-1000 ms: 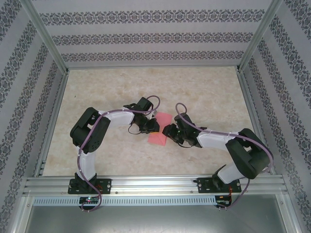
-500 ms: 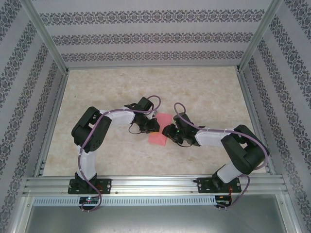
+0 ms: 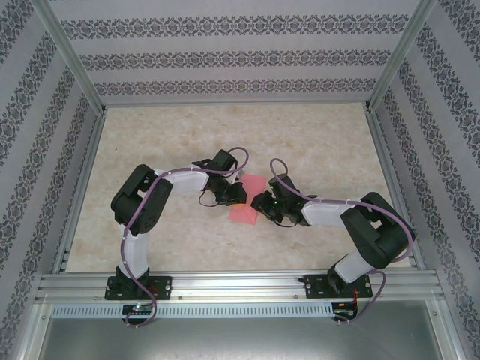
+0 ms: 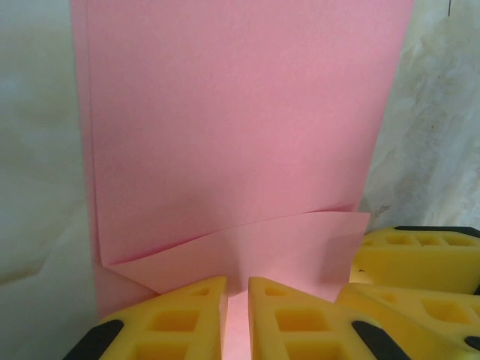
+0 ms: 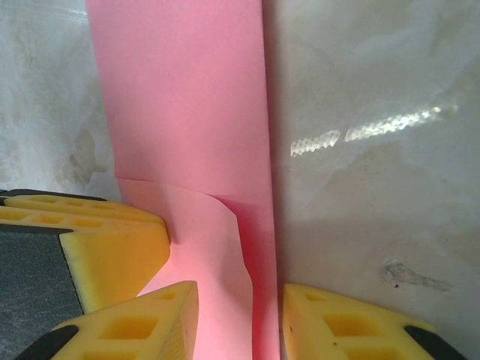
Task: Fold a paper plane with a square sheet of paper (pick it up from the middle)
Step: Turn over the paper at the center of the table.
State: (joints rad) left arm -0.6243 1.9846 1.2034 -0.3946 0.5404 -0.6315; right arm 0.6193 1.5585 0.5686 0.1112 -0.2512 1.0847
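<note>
The square sheet of paper (image 3: 243, 213) is pink-red and lies flat on the table between both grippers, with one edge lifted into a raised flap (image 4: 247, 251). My left gripper (image 3: 238, 198) (image 4: 237, 283) is slightly open at that flap, which puckers into the narrow gap between its yellow fingers. My right gripper (image 3: 258, 202) (image 5: 240, 288) faces it from the right. Its jaws stand apart, astride the sheet's long edge and the curled flap (image 5: 206, 247), without pinching them. The two grippers are almost touching. The paper plane is out of view.
The table top (image 3: 225, 135) is pale marble-patterned, closed in by patterned walls and aluminium posts (image 3: 82, 82). The right gripper's yellow fingers (image 4: 420, 259) crowd the left wrist view's lower right. The left gripper's finger (image 5: 97, 240) sits left of the flap in the right wrist view.
The right arm's elbow has swung a little to the left and its jaws have narrowed slightly. The left arm and the sheet have stayed put.
</note>
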